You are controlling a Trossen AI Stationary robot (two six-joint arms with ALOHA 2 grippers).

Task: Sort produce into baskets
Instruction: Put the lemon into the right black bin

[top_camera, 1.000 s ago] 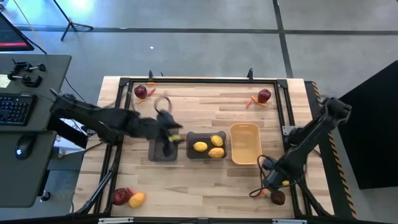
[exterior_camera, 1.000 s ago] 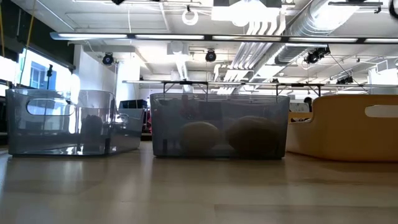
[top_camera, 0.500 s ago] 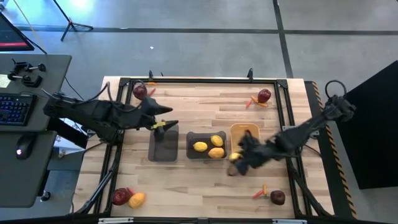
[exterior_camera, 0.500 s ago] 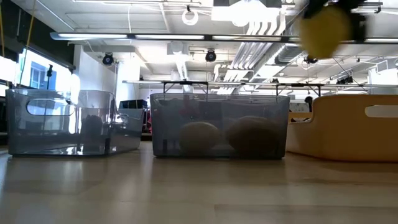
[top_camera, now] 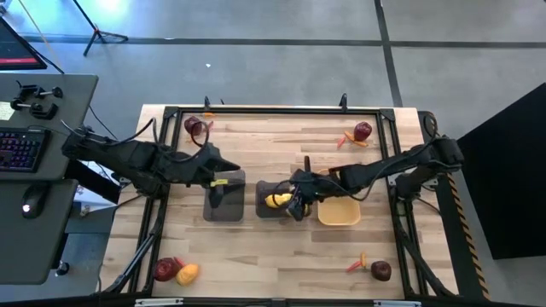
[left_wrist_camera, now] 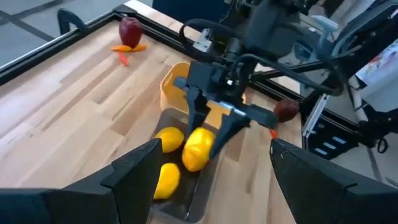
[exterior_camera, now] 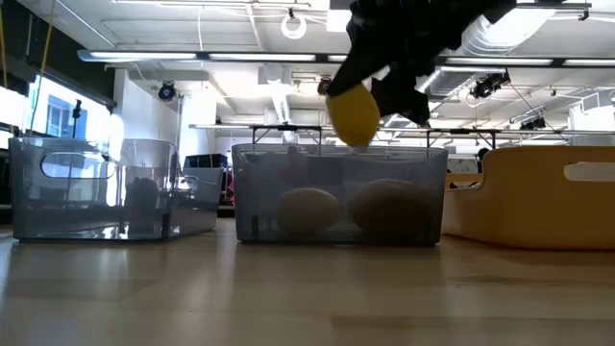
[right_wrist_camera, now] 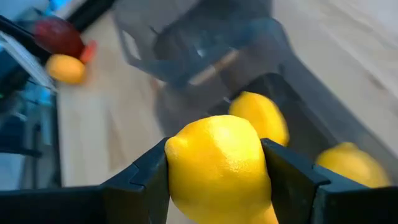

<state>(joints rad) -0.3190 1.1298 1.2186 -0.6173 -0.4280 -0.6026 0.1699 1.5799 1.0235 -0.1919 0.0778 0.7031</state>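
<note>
My right gripper [top_camera: 294,205] is shut on a yellow lemon [right_wrist_camera: 217,165] just above the rim of the middle dark grey basket [top_camera: 264,209]. That basket holds other lemons [left_wrist_camera: 168,138]. To its left stands a second grey basket [top_camera: 224,205], to its right an orange-yellow basket [top_camera: 337,209]. My left gripper [top_camera: 223,180] hangs open and empty over the left grey basket; its fingers [left_wrist_camera: 134,177] stand wide apart. My right gripper pinches the lemon's two opposite sides [right_wrist_camera: 171,168] between its two fingers [right_wrist_camera: 289,177]. The fingers slant down from the table's right side. The lemon [exterior_camera: 353,113] hangs clear, a little above the middle basket's rim [exterior_camera: 338,151].
An apple [top_camera: 193,126] lies at the far left. Another apple [top_camera: 363,130] lies with pepper pieces [top_camera: 350,141] at the far right. An apple [top_camera: 165,269] and a lemon [top_camera: 188,273] sit near left; an apple [top_camera: 380,270] and a pepper [top_camera: 358,263] near right.
My right gripper has swept with the lemon from the table's near right corner leftward and toward the far edge, past the orange basket to above the middle grey basket, turning as it went. The lemon has stayed lifted clear.
</note>
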